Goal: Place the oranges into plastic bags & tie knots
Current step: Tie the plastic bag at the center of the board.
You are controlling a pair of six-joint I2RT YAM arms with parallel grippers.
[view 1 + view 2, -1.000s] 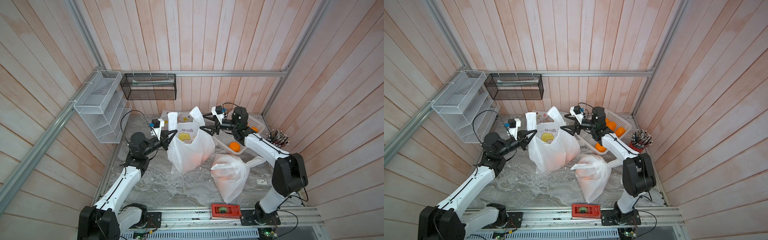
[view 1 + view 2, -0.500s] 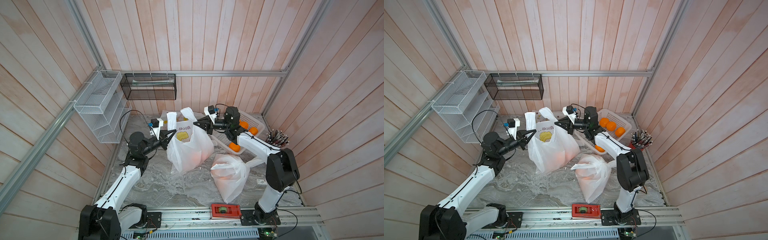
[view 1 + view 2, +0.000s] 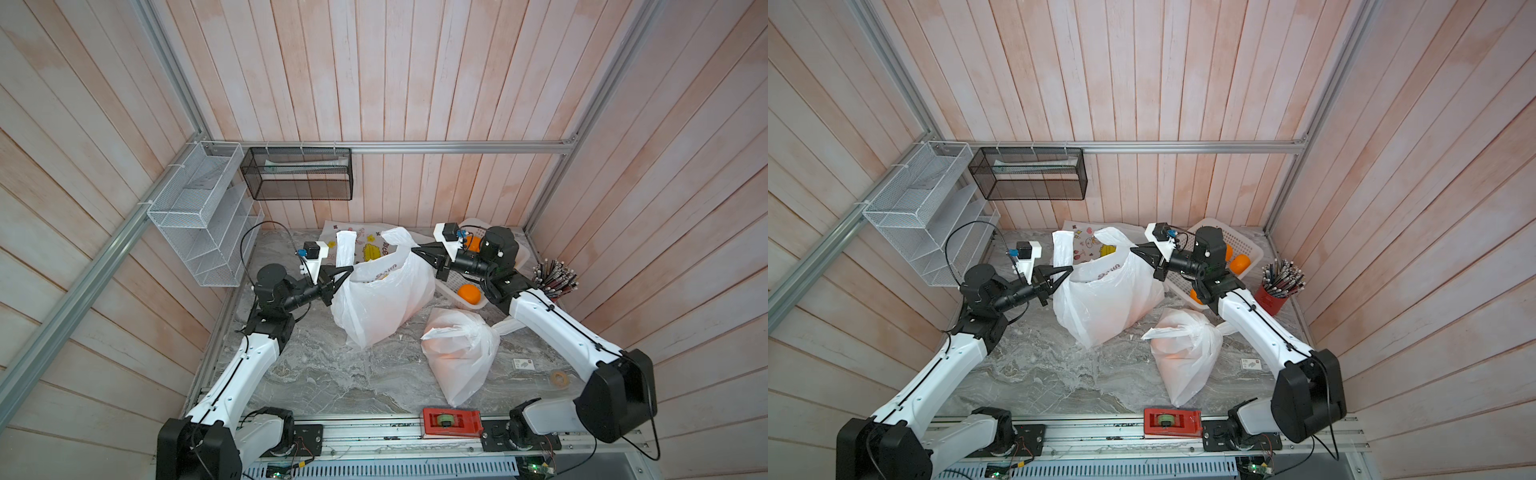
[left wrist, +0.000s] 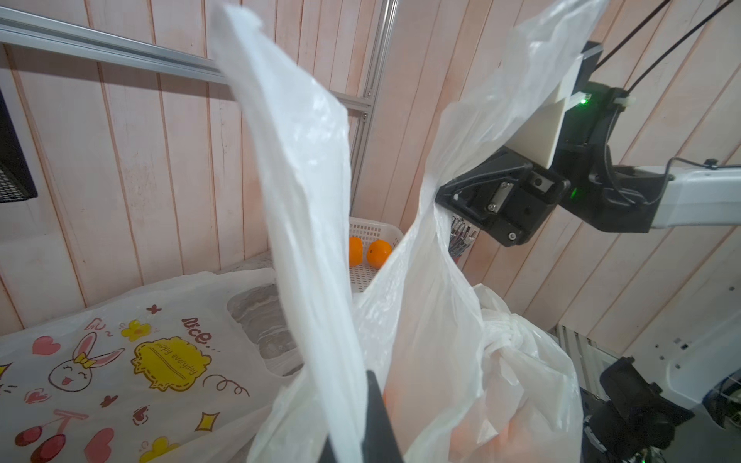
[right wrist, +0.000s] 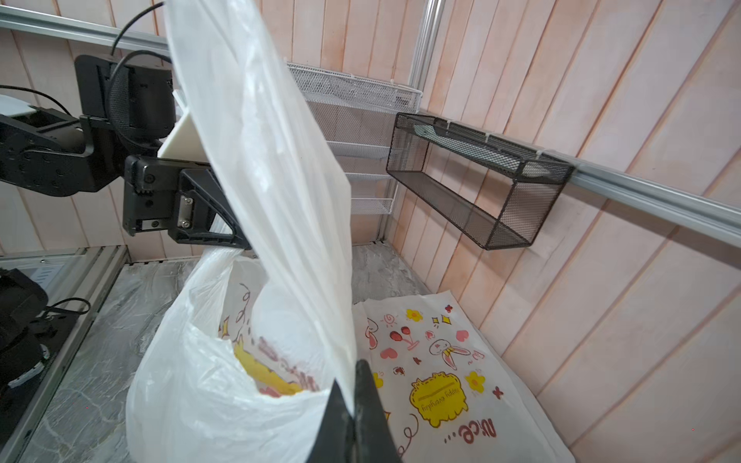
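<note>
An open white plastic bag (image 3: 382,303) (image 3: 1104,303) stands mid-table, with orange showing faintly through its wall (image 4: 461,421). My left gripper (image 3: 348,270) (image 4: 353,401) is shut on its left handle (image 4: 304,200). My right gripper (image 3: 413,249) (image 5: 353,401) is shut on the right handle (image 5: 272,180). Both handles stick upward. A second bag (image 3: 457,357) (image 3: 1183,357) lies at the front right, closed by a knot (image 3: 496,330) (image 4: 505,332). Loose oranges (image 3: 469,294) (image 3: 1240,264) (image 4: 379,253) remain in the white basket (image 3: 1246,245).
Flat printed bags (image 3: 370,245) (image 5: 441,381) lie against the back wall behind the open bag. A red cup of pencils (image 3: 1273,299) stands at the right wall. Wire shelves (image 3: 199,232) and a black mesh basket (image 3: 299,174) hang on the walls. A red box (image 3: 451,422) sits on the front rail.
My right gripper reached to the bag's right handle, shut on it and drew it slightly right. The left arm kept its grip and did not move.
</note>
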